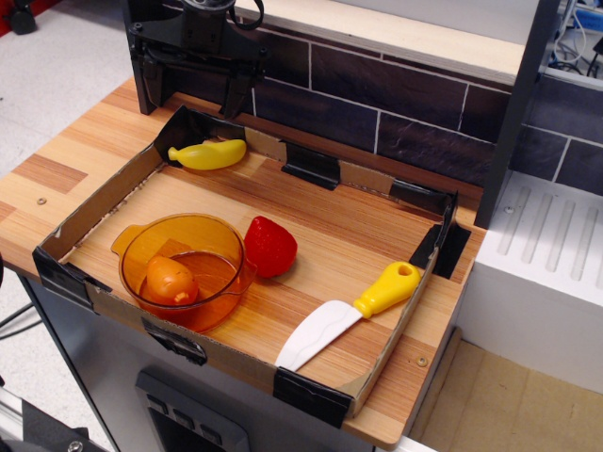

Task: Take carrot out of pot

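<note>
Carrot sits inside pot, front-left of the cardboard tray on the wood surface. Strawberry touches pot's right side. Banana at back-left corner, knife front-right. Gripper up at back, well apart from pot; fingers are open.

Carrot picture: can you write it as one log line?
carrot: inside pot | gripper: far behind, not touching | step: not started

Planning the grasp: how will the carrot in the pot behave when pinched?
The carrot looks glossy and rounded, so it may slip from a pinch. Its egg shape suggests it could roll across the floor of the pot if nudged. It appears to be rigid plastic, probably light.
</note>
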Controlling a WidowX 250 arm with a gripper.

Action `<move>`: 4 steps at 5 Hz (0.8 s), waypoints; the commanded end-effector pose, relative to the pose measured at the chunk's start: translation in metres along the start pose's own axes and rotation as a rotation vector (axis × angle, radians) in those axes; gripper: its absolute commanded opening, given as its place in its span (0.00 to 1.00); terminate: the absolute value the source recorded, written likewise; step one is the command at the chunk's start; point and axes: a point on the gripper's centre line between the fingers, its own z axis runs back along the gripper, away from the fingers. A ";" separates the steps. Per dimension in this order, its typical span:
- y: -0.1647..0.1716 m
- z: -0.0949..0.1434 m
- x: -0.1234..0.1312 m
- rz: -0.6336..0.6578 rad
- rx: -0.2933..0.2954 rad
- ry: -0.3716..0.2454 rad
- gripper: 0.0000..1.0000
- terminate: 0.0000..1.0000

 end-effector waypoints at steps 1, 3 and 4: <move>0.000 0.000 0.000 0.000 0.000 0.000 1.00 0.00; 0.009 0.056 -0.019 -0.009 -0.142 -0.046 1.00 0.00; 0.013 0.072 -0.042 0.028 -0.161 -0.048 1.00 0.00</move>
